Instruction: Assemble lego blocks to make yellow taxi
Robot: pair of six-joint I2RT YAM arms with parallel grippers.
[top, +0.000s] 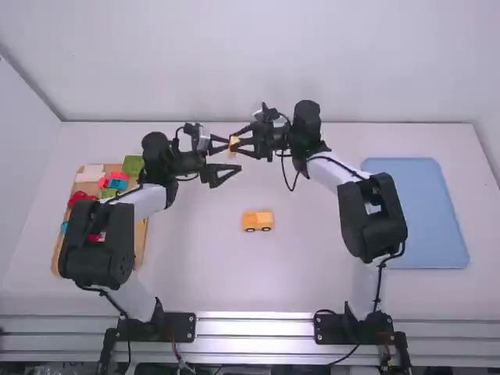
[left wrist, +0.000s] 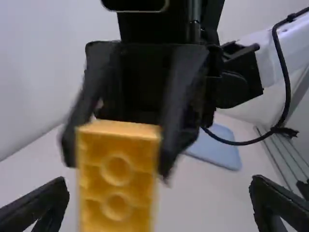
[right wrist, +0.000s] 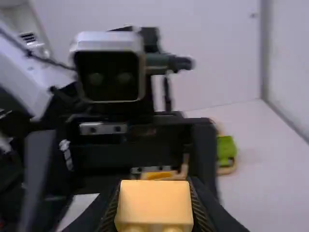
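- Your raised block [left wrist: 116, 169] is yellow-orange, its face patterned with round rings in that same tone.
- The little car [top: 258, 219] on your table [top: 297, 289] is yellow-orange with dark wheels; the table itself is white.
- You have a plain light-blue tray [top: 414, 211].
- Your box [top: 141, 242] is tan, with a green piece [top: 133, 165], a pale pink piece [top: 90, 173] and red pieces [top: 78, 197] for you.
- Your right arm [top: 371, 223] mixes white and black.
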